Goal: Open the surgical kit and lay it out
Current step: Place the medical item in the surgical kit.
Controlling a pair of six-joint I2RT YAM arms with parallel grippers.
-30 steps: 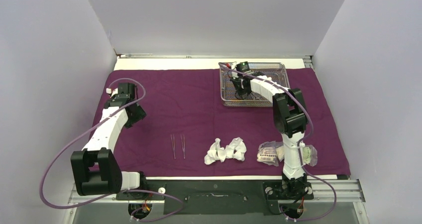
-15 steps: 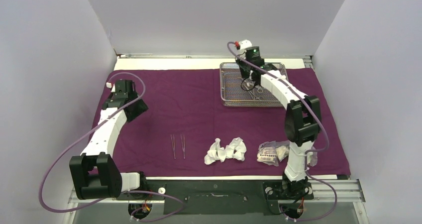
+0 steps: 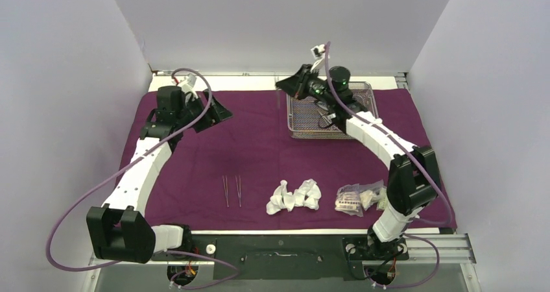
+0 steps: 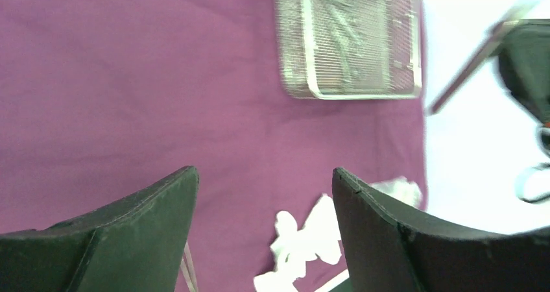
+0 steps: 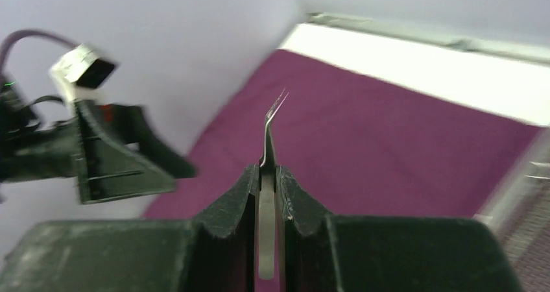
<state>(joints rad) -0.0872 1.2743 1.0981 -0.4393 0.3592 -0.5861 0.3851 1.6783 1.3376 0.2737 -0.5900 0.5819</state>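
The right gripper [image 5: 266, 170] hangs in the air above the far left corner of the wire-mesh tray [image 3: 310, 136], its fingers pressed together on a pair of curved-tip tweezers [image 5: 267, 146]. The fine bent point juts out past the fingertips, away from the tray and over the purple cloth [image 3: 246, 149].

The left gripper [image 4: 264, 172] is also raised off the cloth, well to the left of the tray as the overhead camera sees it. It faces the tray with its two dark fingers spread wide and nothing between them.

The tray itself sits flat on the cloth near the far edge, just in front of the white tabletop [image 3: 246, 83] that shows beyond the fabric. At least one small steel instrument [image 3: 326, 116] lies on its mesh floor; how many are there cannot be told.

The cloth lies opened out flat beneath the tray and reaches well past it on both sides and toward the arm bases. The rest of the kit is set out in a row on the cloth on the near side of the tray, well apart from it:
- Two straight tweezers [image 3: 239, 191] lie side by side, to the tray's left.
- The white gauze wads [image 3: 295, 196] are bunched together roughly in line with the tray's left end.
- The clear packets [image 3: 353, 200] are piled in line with its right end, just beside the right arm's lower link.
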